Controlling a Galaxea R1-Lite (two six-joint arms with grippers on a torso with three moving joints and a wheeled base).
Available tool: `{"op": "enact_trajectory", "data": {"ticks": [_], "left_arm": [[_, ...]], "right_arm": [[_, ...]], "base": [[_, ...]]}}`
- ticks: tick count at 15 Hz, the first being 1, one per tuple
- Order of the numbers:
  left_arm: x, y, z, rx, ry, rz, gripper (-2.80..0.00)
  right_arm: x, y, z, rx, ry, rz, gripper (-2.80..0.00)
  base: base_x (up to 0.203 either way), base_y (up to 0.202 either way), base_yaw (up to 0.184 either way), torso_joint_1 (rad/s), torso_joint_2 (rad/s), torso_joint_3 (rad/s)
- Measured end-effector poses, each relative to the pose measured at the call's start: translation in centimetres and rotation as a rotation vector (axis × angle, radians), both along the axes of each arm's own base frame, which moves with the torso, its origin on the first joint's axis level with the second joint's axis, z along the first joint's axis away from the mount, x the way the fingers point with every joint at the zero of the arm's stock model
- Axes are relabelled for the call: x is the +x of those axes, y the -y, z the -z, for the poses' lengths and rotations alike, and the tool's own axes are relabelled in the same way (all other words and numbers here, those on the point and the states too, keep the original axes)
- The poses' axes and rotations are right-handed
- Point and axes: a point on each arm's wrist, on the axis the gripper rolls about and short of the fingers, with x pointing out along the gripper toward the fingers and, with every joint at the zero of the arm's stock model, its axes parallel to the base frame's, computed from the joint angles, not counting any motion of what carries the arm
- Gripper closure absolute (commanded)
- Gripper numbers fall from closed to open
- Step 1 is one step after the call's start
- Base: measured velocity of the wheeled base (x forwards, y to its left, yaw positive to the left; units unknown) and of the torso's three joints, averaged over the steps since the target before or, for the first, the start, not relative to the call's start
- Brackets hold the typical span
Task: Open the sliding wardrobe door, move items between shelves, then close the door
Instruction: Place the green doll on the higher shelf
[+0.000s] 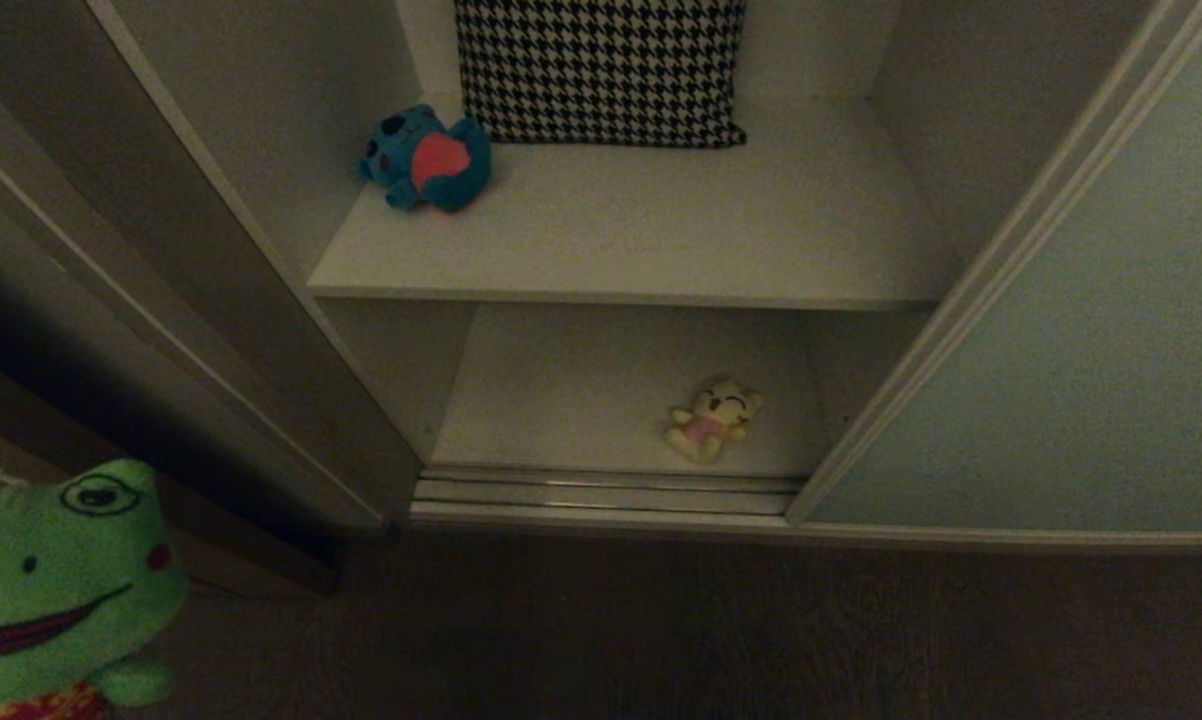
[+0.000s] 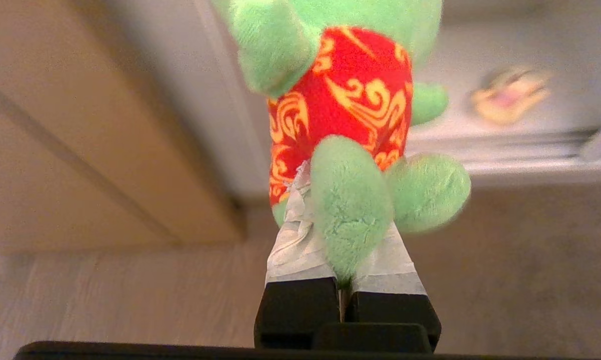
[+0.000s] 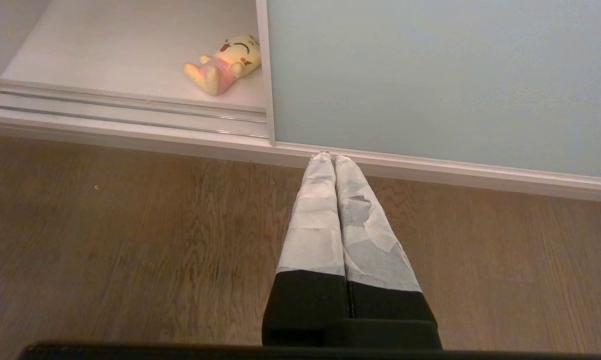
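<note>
The sliding wardrobe door (image 1: pixel 1061 350) stands pushed to the right, leaving the shelves bare to view. A blue toy (image 1: pixel 428 158) lies at the left of the upper shelf (image 1: pixel 661 250). On the lower shelf (image 1: pixel 561 400) lies a yellow toy (image 1: pixel 713 418), near the door's edge. My left gripper (image 2: pixel 338 200) is shut on a leg of the green frog (image 2: pixel 355 90), which hangs above the floor at lower left (image 1: pixel 51 580). My right gripper (image 3: pixel 334 159) is shut and empty, well above the floor, back from the door.
A houndstooth cushion (image 1: pixel 601 70) leans at the back of the upper shelf. Silver floor rails (image 1: pixel 601 492) run along the wardrobe's front. A white panel (image 1: pixel 111 330) borders the opening on the left. Brown wooden floor (image 1: pixel 661 630) lies in front.
</note>
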Motion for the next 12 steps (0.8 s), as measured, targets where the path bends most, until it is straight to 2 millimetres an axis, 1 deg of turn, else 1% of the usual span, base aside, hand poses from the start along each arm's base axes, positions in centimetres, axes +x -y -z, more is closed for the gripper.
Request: {"op": "enact_trajectory", "data": {"ticks": [1,3,4,6,7,9,11,12], "left_arm": [[-0.5,0.1,-1.7,0.004,0.028,0.032,0.00],[-0.5,0.2,-4.9,0.009,0.035,0.089,0.00],[0.1,0.2,-6.8,0.008,0.032,0.117,0.00],[2.3,0.3,-10.7,0.001,0.014,0.178,0.00],[4.2,0.4,-12.7,-0.002,-0.004,0.209,0.00],[9.0,0.8,-16.7,-0.011,-0.029,0.264,0.00],[15.0,1.5,-20.3,-0.025,-0.035,0.321,0.00],[18.0,2.1,-21.6,-0.031,-0.034,0.349,0.00]], "right_arm": [[0.0,0.0,0.0,0.000,0.000,0.000,0.00],[0.0,0.0,0.0,0.000,0.000,0.000,0.00],[0.0,0.0,0.0,0.000,0.000,0.000,0.00],[0.0,0.0,0.0,0.000,0.000,0.000,0.00],[0.0,0.0,0.0,0.000,0.000,0.000,0.00],[0.0,0.0,0.0,0.000,0.000,0.000,0.00],[0.0,0.0,0.0,0.000,0.000,0.000,0.00],[0.0,0.0,0.0,0.000,0.000,0.000,0.00]], "base": [[0.000,0.000,0.000,0.000,0.00,0.000],[0.000,0.000,0.000,0.000,0.00,0.000],[0.000,0.000,0.000,0.000,0.00,0.000],[0.000,0.000,0.000,0.000,0.00,0.000],[0.000,0.000,0.000,0.000,0.00,0.000],[0.000,0.000,0.000,0.000,0.00,0.000],[0.000,0.000,0.000,0.000,0.00,0.000],[0.000,0.000,0.000,0.000,0.00,0.000]]}}
